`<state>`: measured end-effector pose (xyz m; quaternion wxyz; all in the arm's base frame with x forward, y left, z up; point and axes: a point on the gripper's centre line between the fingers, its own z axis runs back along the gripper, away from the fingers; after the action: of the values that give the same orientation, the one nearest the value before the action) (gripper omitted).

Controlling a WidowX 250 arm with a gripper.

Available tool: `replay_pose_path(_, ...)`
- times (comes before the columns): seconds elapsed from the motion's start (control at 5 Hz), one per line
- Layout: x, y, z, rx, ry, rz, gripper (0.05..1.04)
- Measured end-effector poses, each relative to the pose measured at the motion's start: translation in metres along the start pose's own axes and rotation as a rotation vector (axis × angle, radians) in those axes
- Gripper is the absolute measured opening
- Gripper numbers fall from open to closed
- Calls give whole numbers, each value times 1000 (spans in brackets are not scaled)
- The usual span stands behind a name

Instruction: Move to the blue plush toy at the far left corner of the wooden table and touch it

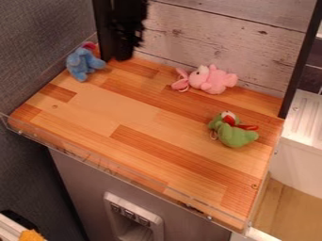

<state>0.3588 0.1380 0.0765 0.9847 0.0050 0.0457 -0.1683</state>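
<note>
The black gripper (125, 40) hangs at the upper left, over the back edge of the wooden tabletop (135, 110). Left of it, a blue plush toy (82, 64) with a bit of pinkish red on top sits in the back left corner; this is the toy nearest the gripper. A pink plush toy (215, 81) lies near the back edge, right of centre. Toward the right side rests a green plush toy (236, 134) with a red strip at its neck.
A low clear rim (113, 168) runs along the tabletop's front. White wooden boards (220, 40) stand behind, with a black post (301, 59) at the right back corner. A white container (301, 141) is beyond the right edge, and a grey wall (37, 37) borders the left.
</note>
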Motion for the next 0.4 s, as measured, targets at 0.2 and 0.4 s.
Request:
replay_pose_path(0.2,-19,27,-1,-11,7,114,99)
replay_pose_path(0.4,-28,44,-4,-23,17,168,251)
